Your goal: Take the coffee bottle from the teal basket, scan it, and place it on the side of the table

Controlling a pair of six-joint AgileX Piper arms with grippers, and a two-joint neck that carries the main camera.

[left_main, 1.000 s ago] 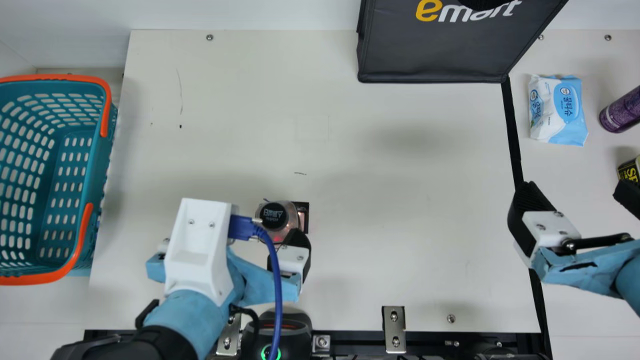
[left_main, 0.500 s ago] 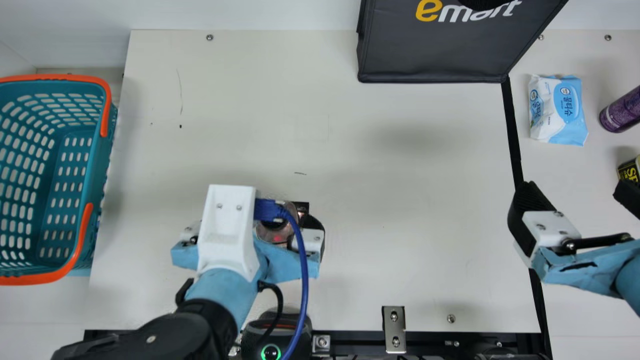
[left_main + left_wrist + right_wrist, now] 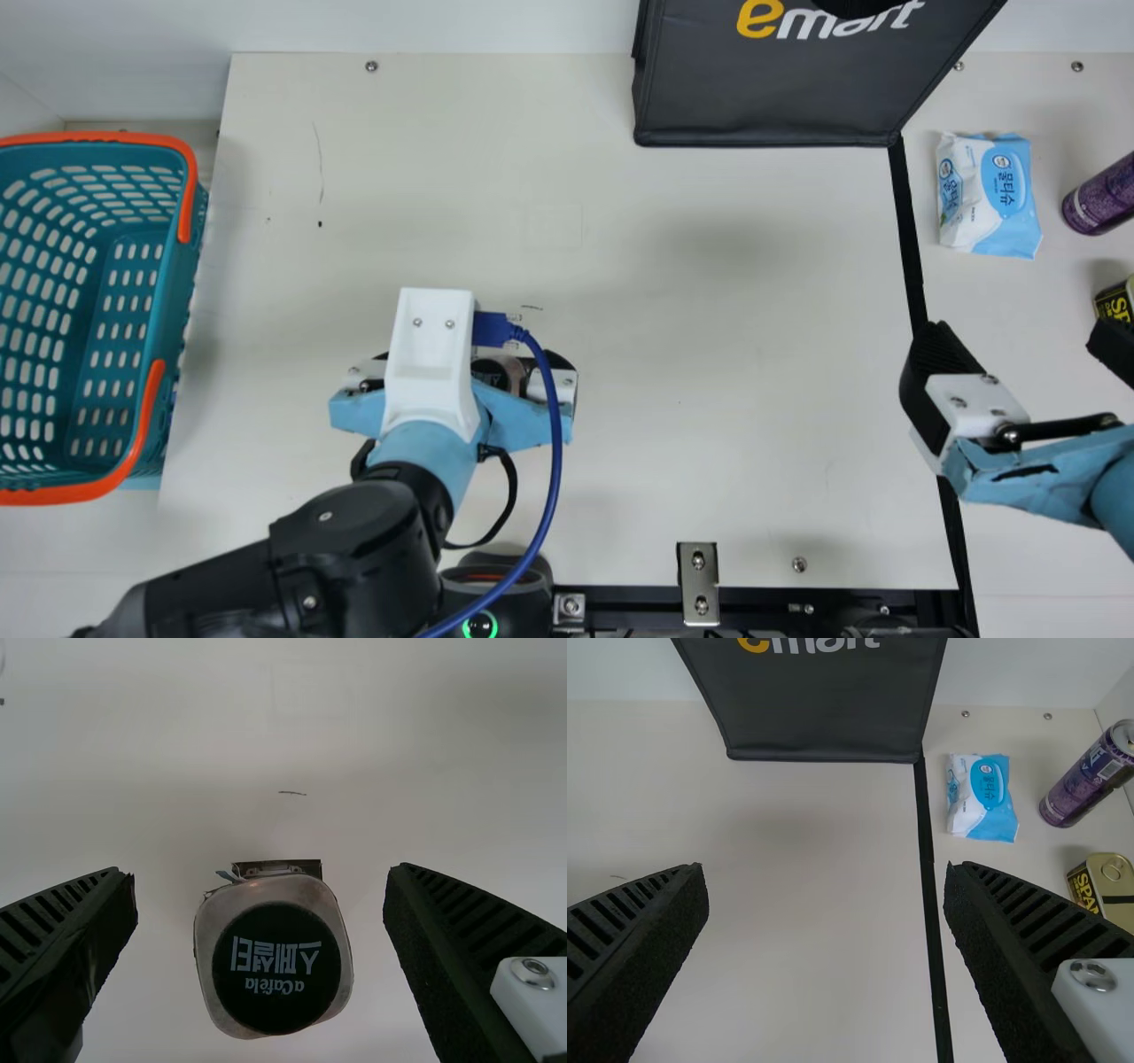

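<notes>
- Done: the coffee bottle (image 3: 279, 966) is out of the teal basket (image 3: 173, 306), which sits at 9 o'clock. The bottle appears upright on the table (image 3: 664, 425), a little toward 8 o'clock from the middle.
- The left gripper (image 3: 260, 875) is over it, its 2 fingers spread, with a gap on each side of the bottle.
- The right gripper (image 3: 825, 868) is at 3 o'clock, its 2 fingers apart with nothing between them.
- Unclear: the scanner (image 3: 523, 611), between 6 and 7 o'clock, shows a green ring of light, but I can't tell whether the scan has counted.
- Left: placing. The side of the table is probably the strip past the black line (image 3: 905, 221), where the wipes (image 3: 992, 195) lie between 2 and 3 o'clock.
- By my guess, the task is around halfway; the bottle needs a fresh grip next, and closing off-centre could tip it.
</notes>
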